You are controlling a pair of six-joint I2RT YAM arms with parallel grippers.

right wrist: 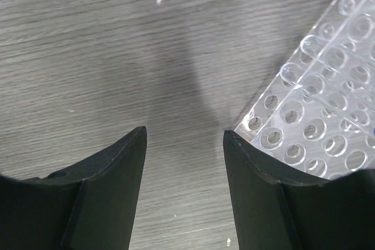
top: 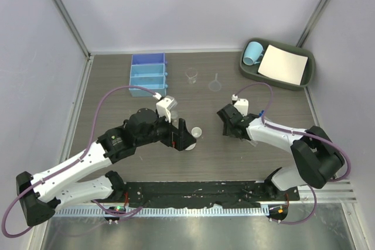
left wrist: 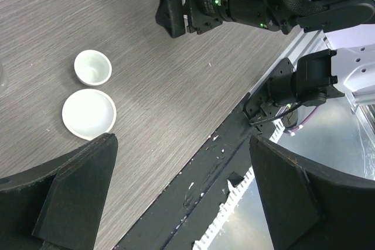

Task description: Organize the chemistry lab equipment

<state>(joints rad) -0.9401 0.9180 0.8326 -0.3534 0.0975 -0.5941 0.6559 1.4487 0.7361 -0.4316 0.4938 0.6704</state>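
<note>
Deeper white dish [left wrist: 92, 67] and flatter white dish [left wrist: 89, 113] just beside each other mid-bench, a little toward the near edge; contact between them not clear. Both upright and unstacked, so probably not yet sorted.

Left gripper [left wrist: 180, 141] hanging over bare bench next to the flatter dish, jaws spread wide, holding nothing. Reads as lining up for a pick.

Clear rack [right wrist: 316, 103] flat on the bench, holes up, just off one finger of the right gripper [right wrist: 184, 133]. Jaws apart, nothing between them.

Beaker [top: 190, 75] upright and funnel [top: 215, 83] lying flat toward the far edge, near centre, well apart from both arms.

Blue compartment box [top: 147, 74] at the far edge, left of centre. Likely the sorting place.

Grey tray [top: 249, 73] in the far right corner, with mug [top: 252, 52] and paper sheet [top: 283, 64].

Bench [top: 105, 86] of grey-brown woodgrain, matte. Plain pale walls on three sides.
</note>
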